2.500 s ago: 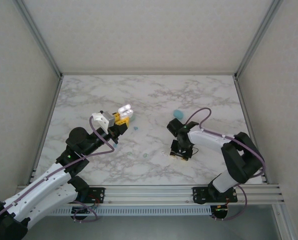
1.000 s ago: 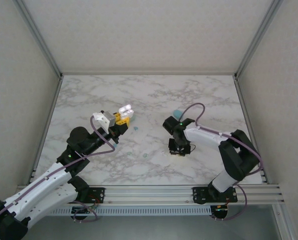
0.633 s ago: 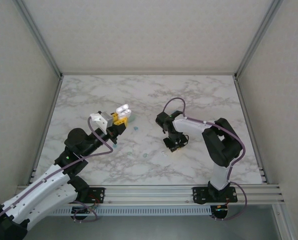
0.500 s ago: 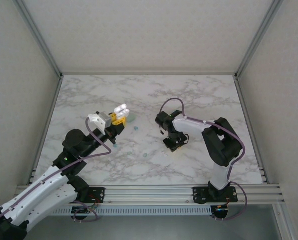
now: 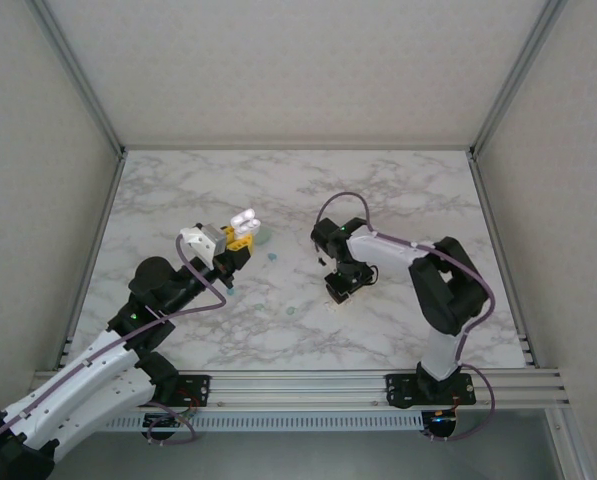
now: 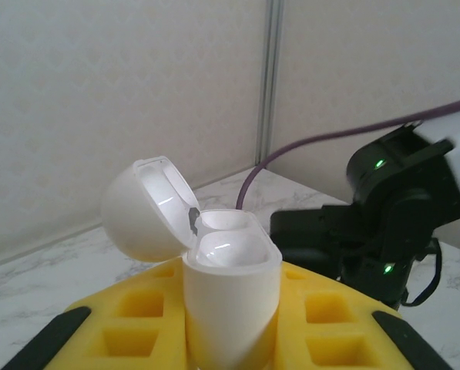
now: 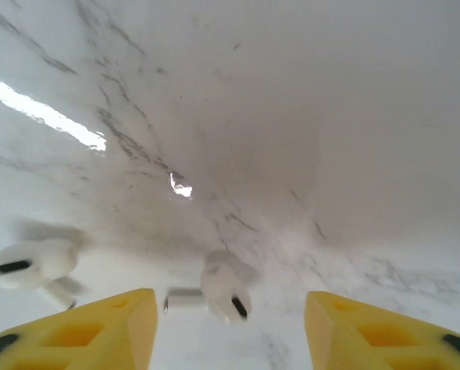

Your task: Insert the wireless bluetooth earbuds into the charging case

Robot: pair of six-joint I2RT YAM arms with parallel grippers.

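My left gripper (image 6: 230,327) is shut on a white charging case (image 6: 226,270), held upright with its lid (image 6: 146,210) flipped open to the left. From above, that case (image 5: 245,218) hangs over the table's left middle. My right gripper (image 7: 230,312) points down at the marble with its yellow fingers (image 7: 106,327) apart. A white earbud (image 7: 226,287) lies on the table between them, untouched. A second white earbud (image 7: 31,264) lies further left. The right gripper (image 5: 338,290) sits near the table's centre.
Small teal spots show on the marble (image 5: 273,257), (image 5: 259,305), (image 5: 293,311). A pale green round patch shows just right of the left gripper. The right arm's black wrist (image 6: 399,193) looms behind the held case. Metal frame posts (image 5: 88,100) edge the table.
The right arm swung left toward the table's centre and its jaws opened over a white earbud. The left gripper shifted slightly, still holding the open case.
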